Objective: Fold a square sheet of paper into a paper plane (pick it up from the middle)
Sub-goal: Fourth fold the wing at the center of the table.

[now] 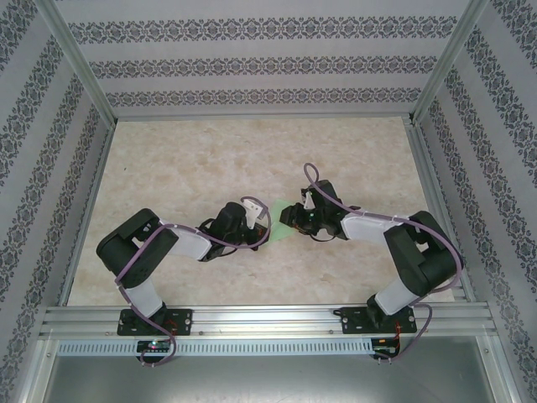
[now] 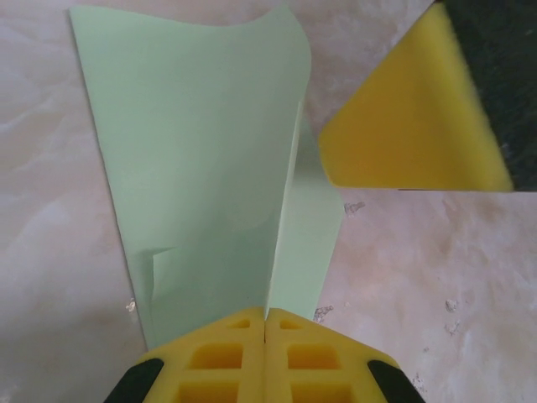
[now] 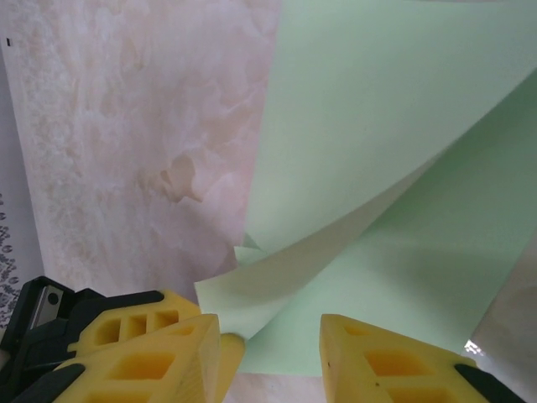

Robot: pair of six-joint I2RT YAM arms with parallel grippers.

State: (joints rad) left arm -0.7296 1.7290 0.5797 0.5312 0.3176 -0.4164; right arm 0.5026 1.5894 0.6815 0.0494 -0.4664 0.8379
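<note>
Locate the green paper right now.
In the top view the green paper sits mid-table between the arms; the left gripper is shut on one edge, the right gripper open at the opposite one.

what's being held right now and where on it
The left gripper pinches the green paper by its centre fold at the narrow end; the right gripper is open, holding nothing.
</note>
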